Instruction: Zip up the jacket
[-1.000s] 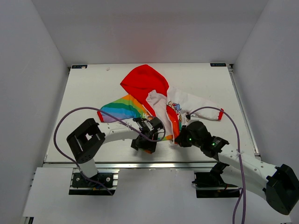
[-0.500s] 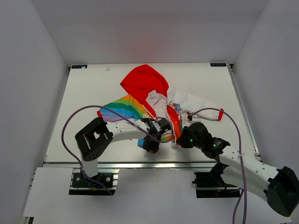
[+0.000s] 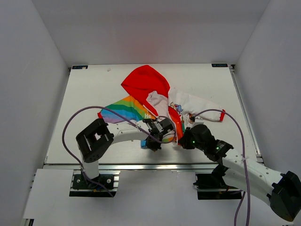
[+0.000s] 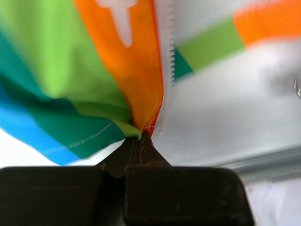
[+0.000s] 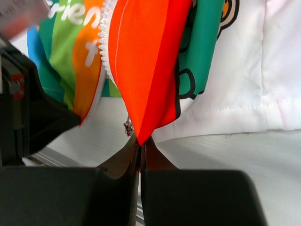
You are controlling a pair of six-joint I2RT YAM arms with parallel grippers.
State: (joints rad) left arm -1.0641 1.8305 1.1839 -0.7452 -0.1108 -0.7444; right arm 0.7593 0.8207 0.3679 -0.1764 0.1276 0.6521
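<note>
So the left fingers (image 4: 141, 144) and right fingers (image 5: 140, 148) are both clamping shut on the jacket (image 3: 143, 84) hem beside the zipper teeth (image 4: 168, 70); tugging unevenly risks fabric slipping out.

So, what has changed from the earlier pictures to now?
The left gripper moved a little to the right, up to the hem of the jacket, and its jaws closed on the rainbow front corner beside the zipper teeth. The right gripper stayed shut on the red-orange front corner, and the jacket lies as before.
</note>
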